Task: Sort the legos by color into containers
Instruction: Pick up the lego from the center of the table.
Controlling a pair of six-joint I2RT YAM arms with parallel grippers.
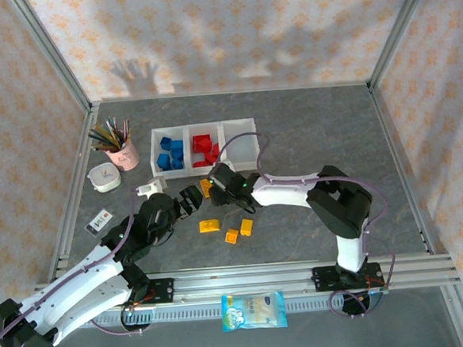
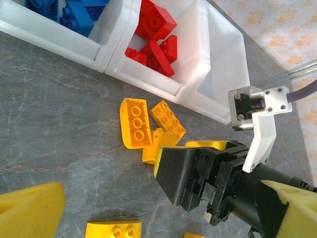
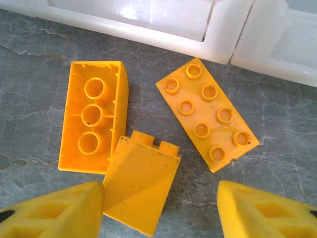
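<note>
Right end effector (image 3: 161, 198): partly open, gripping nothing. Its fingers (image 3: 59, 213) straddle a sloped yellow brick (image 3: 138, 188), one at the brick's edge and the other apart from it.
Left end effector (image 1: 193, 198): wide open, holding nothing, just left of that brick.
Yellow legos (image 3: 205, 116): 3 clustered on the table (image 1: 316, 128) just in front of the containers (image 1: 241, 145); 3 more lie nearer the arm bases.
Containers: blue legos (image 1: 170, 155) in the left bin, red legos (image 1: 204, 150) in the middle bin.

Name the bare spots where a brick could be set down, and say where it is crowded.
Bare: the table right of the bins, and the strip behind them. Crowded: in front of the bins, where yellow bricks, the left gripper and the right gripper meet; and by the cup and dish at left.
</note>
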